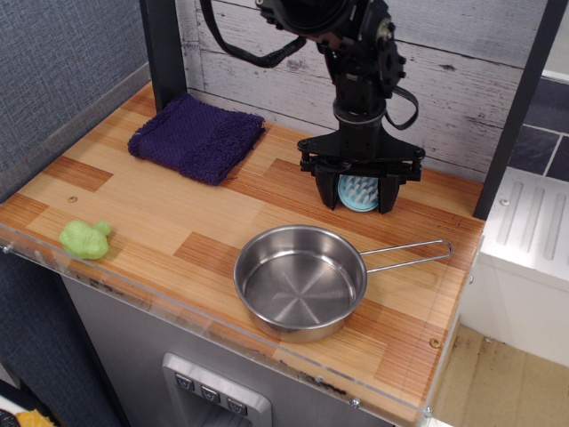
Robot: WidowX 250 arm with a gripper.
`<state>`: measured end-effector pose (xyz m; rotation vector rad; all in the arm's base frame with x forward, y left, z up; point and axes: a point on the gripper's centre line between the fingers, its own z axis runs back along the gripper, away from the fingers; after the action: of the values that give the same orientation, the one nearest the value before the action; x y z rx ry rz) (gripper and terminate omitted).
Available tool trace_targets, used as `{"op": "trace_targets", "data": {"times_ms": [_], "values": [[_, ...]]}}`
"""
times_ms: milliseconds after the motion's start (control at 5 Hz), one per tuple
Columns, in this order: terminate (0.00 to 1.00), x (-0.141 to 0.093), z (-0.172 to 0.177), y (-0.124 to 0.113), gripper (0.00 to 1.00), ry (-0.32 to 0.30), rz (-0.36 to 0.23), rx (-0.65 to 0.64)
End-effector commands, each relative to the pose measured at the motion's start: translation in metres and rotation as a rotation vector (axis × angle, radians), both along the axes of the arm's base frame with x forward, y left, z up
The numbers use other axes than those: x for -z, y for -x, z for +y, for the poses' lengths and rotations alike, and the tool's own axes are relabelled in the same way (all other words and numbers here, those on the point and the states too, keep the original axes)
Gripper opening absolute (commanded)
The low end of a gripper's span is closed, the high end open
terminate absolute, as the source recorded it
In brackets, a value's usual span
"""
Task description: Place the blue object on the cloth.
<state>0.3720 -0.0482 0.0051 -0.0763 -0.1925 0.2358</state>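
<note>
Blue object: the light-blue scrub brush [358, 191] sits on the wooden counter [169, 213] near the back wall, bristle side showing, directly between the 2 black fingers of the gripper [359, 193].
Brush and jaws: 1 finger stands just left of the round head and the other just right of it; each is very close to the brush, but whether they press on it cannot be told.
Jaws: partly open, about as wide as the brush head, pointing straight down with the tips at or just above the counter.
Arm: the black arm comes down from the top of the view, with a cable looping beside the wrist.
Cloth: the dark purple cloth [196, 136] lies flat at the back left of the counter, well apart from the brush, with nothing on it.
Pan: the steel pan [300, 282] sits in front of the brush near the counter's front edge, its wire handle pointing right; it holds nothing.
Green toy: a lumpy green toy [84, 238] rests at the front left edge, far from the gripper.
</note>
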Motion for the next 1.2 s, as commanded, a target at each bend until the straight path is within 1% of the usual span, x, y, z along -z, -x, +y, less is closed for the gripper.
{"op": "trace_targets", "data": {"times_ms": [0,200,400,600,800,1000], "values": [[0.00,-0.009,0.005,0.005,0.00,-0.028,-0.016,0.029],[0.00,-0.051,0.029,0.013,0.00,-0.040,-0.063,0.066],[0.00,-0.091,0.077,0.032,0.00,-0.075,-0.084,0.046],[0.00,-0.093,0.120,0.030,0.00,-0.090,-0.070,0.065],[0.00,-0.076,0.144,0.014,0.00,-0.065,-0.029,0.228],[0.00,-0.060,0.162,0.008,0.00,-0.051,0.021,0.283]]}}
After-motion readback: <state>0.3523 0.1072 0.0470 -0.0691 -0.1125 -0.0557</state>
